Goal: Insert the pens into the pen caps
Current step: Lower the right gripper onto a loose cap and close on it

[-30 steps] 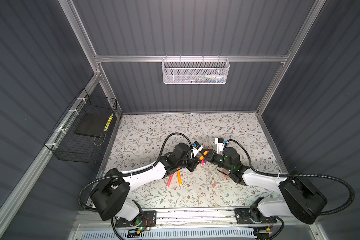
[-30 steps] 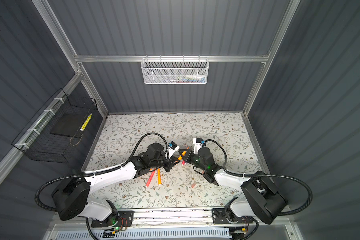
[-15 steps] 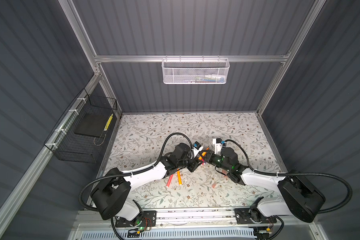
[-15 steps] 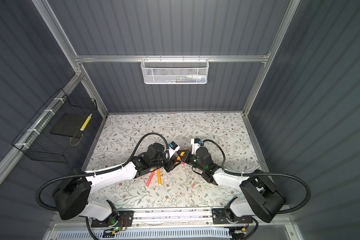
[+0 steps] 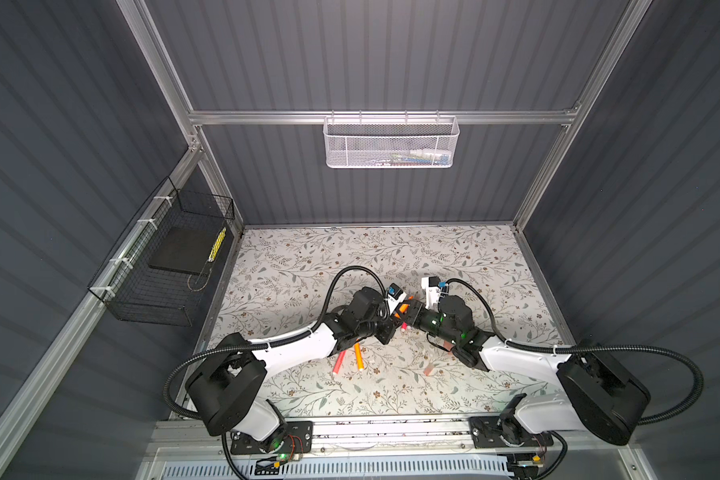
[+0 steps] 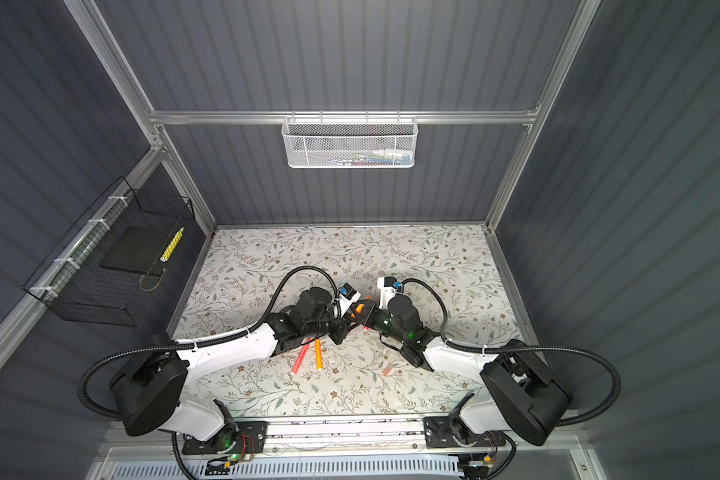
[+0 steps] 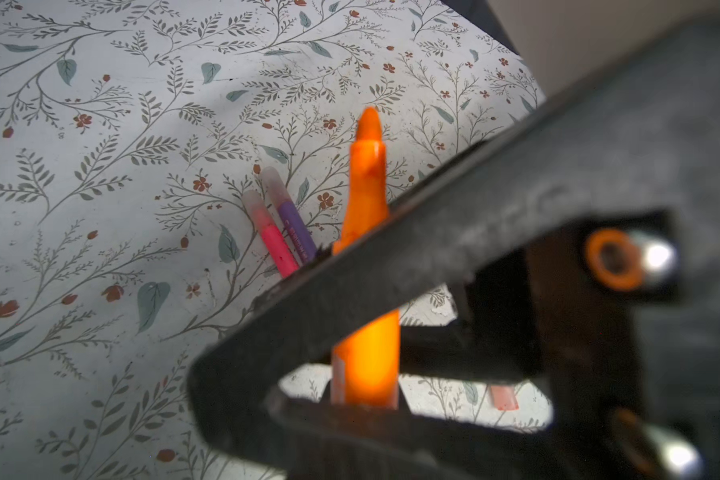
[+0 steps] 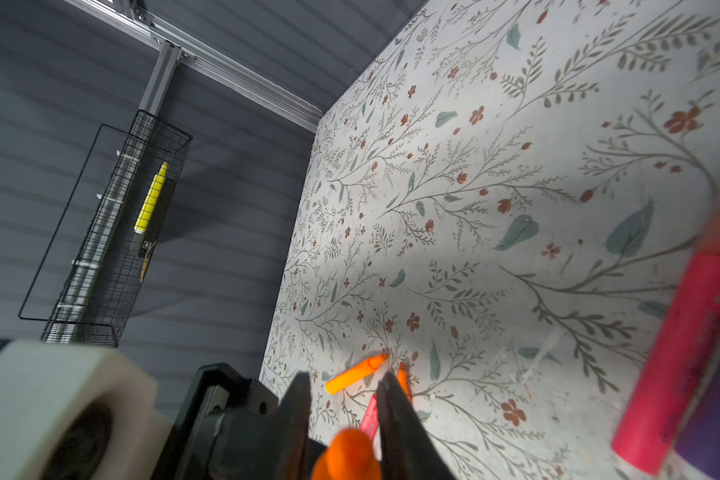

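Clenched on an orange pen [image 7: 366, 199], the left claw [image 5: 393, 318] is shown holding it raised above the middle of the tabletop [image 5: 308, 257], its cone-shaped tip bare. The right claw [image 8: 345, 380] is set against it, fingers [image 8: 391, 399] apart with the pen's orange end between them; whether they grip it cannot be told. The step in hand is judged to be the capping of this pen, not yet done, since no cap is seen on it. A loose cap [image 5: 429, 368] — stubby, translucent, pinkish — lies on the matte floral print towards the front right. The next move would call for it to be picked up and lined up squarely with the tip, as the slim, smooth plastic barrel may twist under a push. A pink pen [image 7: 273, 241] and a purple pen [image 7: 296, 228] lie side by side, already capped. A red pen [image 5: 339, 361] and a second orange pen [image 5: 358, 357] lie together further left.
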{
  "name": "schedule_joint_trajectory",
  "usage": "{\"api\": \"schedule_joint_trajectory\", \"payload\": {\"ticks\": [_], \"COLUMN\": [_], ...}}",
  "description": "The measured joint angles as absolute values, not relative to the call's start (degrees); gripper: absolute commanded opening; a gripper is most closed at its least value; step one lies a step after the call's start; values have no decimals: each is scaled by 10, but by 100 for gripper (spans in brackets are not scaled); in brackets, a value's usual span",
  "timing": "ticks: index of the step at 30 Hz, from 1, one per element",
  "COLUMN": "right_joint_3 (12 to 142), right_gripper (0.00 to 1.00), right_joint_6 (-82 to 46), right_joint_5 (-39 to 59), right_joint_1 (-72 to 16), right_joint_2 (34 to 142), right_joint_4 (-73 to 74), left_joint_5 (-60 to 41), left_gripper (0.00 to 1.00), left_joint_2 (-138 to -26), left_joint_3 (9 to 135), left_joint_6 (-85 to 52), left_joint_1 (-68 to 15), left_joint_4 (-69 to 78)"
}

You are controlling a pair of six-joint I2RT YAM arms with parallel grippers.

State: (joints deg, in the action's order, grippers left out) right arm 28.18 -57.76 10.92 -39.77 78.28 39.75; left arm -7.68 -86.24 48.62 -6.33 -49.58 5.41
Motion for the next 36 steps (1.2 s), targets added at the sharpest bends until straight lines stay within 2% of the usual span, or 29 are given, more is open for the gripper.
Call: {"api": "schedule_joint_trajectory", "payload": {"ticks": [2, 3, 7, 13, 19, 30, 36], "right_joint_3": [282, 285, 311, 311, 254, 208, 194], "right_gripper": [63, 66, 72, 71, 69, 58, 57], "right_joint_6": [-575, -571, -557, -550, -555, -565, -581], "right_joint_5": [96, 87, 26, -52, -82, -87, -90], "right_joint_1": [-398, -397, -397, -397, -414, -476, -505], "right_joint_2": [762, 745, 648, 510, 425, 421, 447], "right_joint_4": [369, 342, 203, 39, -79, -210, -234], "left_joint_5": [-57, -48, -29, 4, 27, 52, 52], "left_gripper": [0, 0, 0, 0, 0, 0, 0], "left_joint_2": [-861, -858, -832, -812, -798, -760, -765], "left_joint_3": [486, 485, 469, 432, 413, 412, 412], "left_joint_6": [-70, -75, -105, -178, -196, -197, -197], "left_joint_1": [-495, -493, -470, -369, -368, -368, -368], "left_joint_4": [54, 55, 66, 86, 87, 91, 90]}}
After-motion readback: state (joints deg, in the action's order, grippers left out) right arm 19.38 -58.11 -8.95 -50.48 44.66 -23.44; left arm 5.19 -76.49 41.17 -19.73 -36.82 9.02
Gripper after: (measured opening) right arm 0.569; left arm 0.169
